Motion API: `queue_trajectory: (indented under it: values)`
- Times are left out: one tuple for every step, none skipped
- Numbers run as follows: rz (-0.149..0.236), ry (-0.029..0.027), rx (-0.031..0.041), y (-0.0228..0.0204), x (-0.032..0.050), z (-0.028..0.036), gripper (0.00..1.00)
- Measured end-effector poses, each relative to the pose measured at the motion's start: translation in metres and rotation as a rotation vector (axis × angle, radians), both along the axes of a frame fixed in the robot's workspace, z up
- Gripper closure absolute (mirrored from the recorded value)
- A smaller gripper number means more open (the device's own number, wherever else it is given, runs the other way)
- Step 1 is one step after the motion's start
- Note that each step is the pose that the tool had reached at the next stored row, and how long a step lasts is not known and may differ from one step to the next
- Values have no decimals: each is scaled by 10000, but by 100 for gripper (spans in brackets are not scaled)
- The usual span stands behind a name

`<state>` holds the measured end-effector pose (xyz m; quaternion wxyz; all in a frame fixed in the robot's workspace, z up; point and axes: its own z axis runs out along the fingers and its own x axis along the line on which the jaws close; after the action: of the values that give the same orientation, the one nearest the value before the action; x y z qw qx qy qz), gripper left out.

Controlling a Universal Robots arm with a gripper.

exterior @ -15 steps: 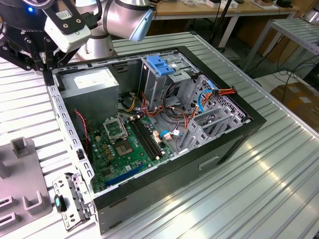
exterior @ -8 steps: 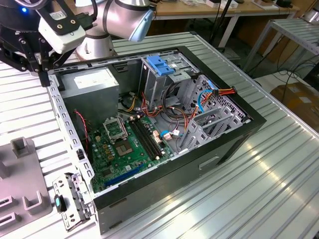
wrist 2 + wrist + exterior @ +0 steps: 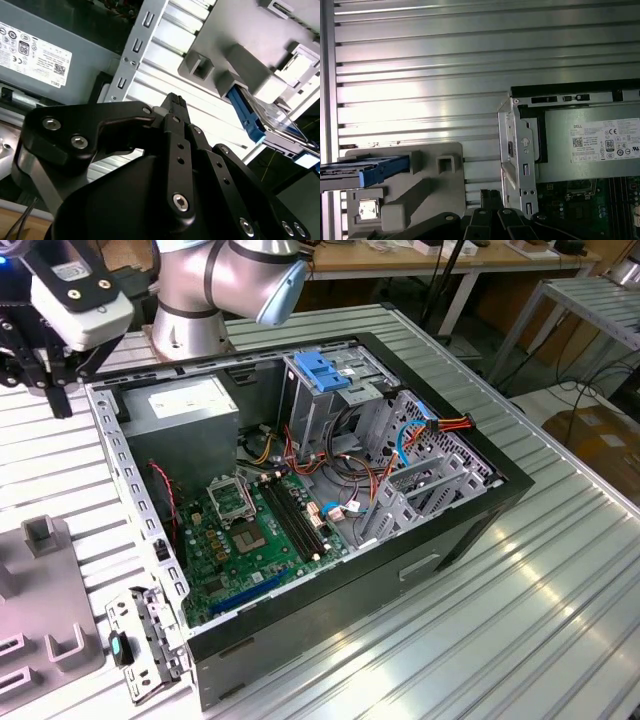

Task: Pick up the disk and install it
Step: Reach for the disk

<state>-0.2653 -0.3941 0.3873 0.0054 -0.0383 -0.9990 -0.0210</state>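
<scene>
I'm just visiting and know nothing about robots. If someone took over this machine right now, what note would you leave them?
Gripper: shut, holding nothing, hovering above the table beside the open computer case.
Disk: sits in the grey holder on the table, outside the case and apart from the gripper.
Done: nothing that shows.
Left: the disk is not yet picked up and not yet installed.
</scene>
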Motion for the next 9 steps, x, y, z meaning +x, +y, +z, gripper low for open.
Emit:
queue_trajectory:
  values:
    - [0, -1, 1, 10, -78, -1, 89]
    - [2, -2, 1, 20, -153, -3, 89]
    - [-1, -1, 0, 31, -237, -4, 89]
    - [1, 0, 0, 39, -296, -4, 89]
    - [1, -1, 0, 43, -341, -5, 89]
    - [0, -1, 1, 48, -408, -6, 89]
    - [-1, 0, 1, 52, -483, -7, 89]
    - [0, 0, 0, 54, -533, -7, 89]
    - [2, -1, 1, 55, -576, -8, 89]
